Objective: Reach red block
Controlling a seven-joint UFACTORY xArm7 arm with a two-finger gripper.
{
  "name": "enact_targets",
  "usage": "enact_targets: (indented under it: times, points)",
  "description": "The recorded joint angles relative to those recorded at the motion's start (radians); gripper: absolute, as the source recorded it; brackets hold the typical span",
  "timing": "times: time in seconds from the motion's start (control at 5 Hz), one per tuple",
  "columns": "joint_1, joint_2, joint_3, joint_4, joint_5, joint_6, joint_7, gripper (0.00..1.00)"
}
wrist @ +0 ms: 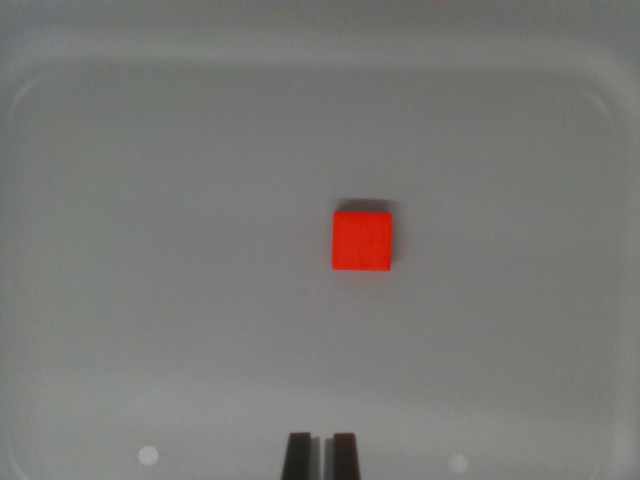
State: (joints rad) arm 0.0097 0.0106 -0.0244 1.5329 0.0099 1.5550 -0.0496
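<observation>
A: What does the wrist view give us?

B: A red block (362, 241) lying flat on a pale grey tray (120, 200) — square from above, a thin shadow along its top edge. It sits a little to the wrist view's right of centre and slightly above the middle of the picture.

A: And the pincer?

B: The pincer (322, 455) shows only at the bottom edge, two dark fingertips (298, 455) poking up into the picture. They stand close together, with just a narrow light strip between them — nearly closed, and nothing is held between them.

A: How does it stand to the block?

B: Well apart. The block lies farther up the picture and a touch to the wrist view's right of the tips, with bare grey tray between the two. No contact.

A: Anything else on the tray?

B: Its raised rim curves round the upper corners, blurred. Two small pale round spots lie near the bottom, one (148, 456) to the wrist view's left of the fingertips, a fainter one (458, 463) to the right. I cannot tell what they are.
</observation>
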Motion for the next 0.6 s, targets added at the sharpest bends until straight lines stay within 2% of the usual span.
enact_targets:
  times: [0.2,0.4,0.6]
  points:
    - [0.0000,0.000,0.000,0.000,0.0000,0.000,0.000,0.00]
    - [-0.0015,0.011,0.000,-0.011,0.0009,-0.023,-0.002,0.00]
    - [-0.0015,0.011,0.000,-0.011,0.0009,-0.023,-0.002,0.00]
